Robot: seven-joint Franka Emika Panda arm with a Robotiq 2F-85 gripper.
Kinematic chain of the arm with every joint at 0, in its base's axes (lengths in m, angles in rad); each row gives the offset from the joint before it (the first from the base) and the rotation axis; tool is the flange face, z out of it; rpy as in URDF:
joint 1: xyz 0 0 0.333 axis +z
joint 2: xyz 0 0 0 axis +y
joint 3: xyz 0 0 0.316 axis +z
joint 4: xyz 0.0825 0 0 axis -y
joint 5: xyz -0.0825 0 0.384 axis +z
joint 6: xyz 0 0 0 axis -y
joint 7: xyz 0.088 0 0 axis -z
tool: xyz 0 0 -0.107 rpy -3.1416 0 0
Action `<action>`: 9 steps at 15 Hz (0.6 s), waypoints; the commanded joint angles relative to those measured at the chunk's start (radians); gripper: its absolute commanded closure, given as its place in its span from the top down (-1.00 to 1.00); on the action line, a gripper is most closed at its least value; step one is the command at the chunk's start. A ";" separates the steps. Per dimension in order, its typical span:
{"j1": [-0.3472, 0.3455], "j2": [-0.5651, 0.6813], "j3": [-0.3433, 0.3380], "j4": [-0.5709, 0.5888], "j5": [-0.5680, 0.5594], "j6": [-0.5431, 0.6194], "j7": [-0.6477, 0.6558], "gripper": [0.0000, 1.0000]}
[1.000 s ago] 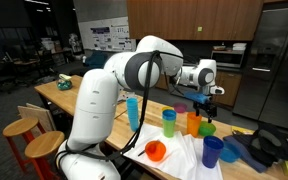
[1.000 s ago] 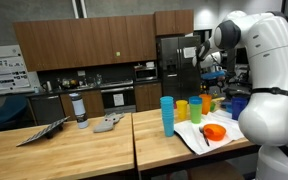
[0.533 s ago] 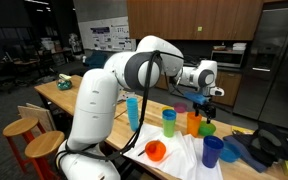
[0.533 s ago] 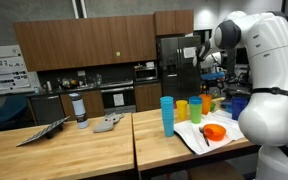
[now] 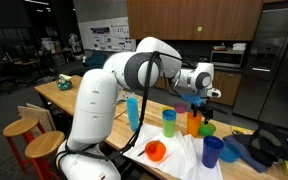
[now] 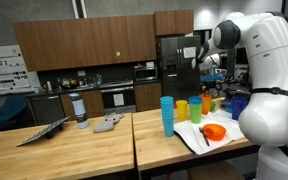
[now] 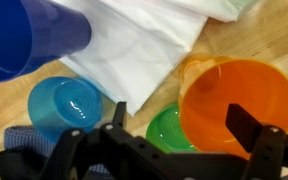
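Observation:
My gripper (image 7: 180,125) is open and empty. It hangs just above an upright orange cup (image 7: 234,100), whose rim lies between the fingers, and a green bowl (image 7: 166,128) beside it. A light blue bowl (image 7: 64,103) and a dark blue cup (image 7: 29,35) stand near on the wooden table. In both exterior views the gripper (image 5: 202,103) (image 6: 206,78) hovers over the row of cups (image 6: 195,108), above the orange cup (image 5: 193,123).
A white cloth (image 5: 184,158) (image 7: 144,45) lies on the table under some cups. An orange bowl (image 5: 156,151) (image 6: 215,131) lies on it. A tall blue cup (image 5: 133,110) (image 6: 167,115), a green cup (image 5: 169,122) and a dark blue cup (image 5: 213,150) stand around. Stools (image 5: 24,130) stand beside the table.
The gripper has shifted slightly sideways above the cups. The cups have not moved.

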 commanded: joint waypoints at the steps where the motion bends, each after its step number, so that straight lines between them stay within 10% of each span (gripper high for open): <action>1: 0.014 -0.023 0.002 -0.036 -0.016 0.027 0.031 1.00; 2: 0.016 -0.022 0.002 -0.038 -0.016 0.028 0.029 0.50; 9: 0.022 -0.028 0.001 -0.048 -0.017 0.035 0.032 -0.44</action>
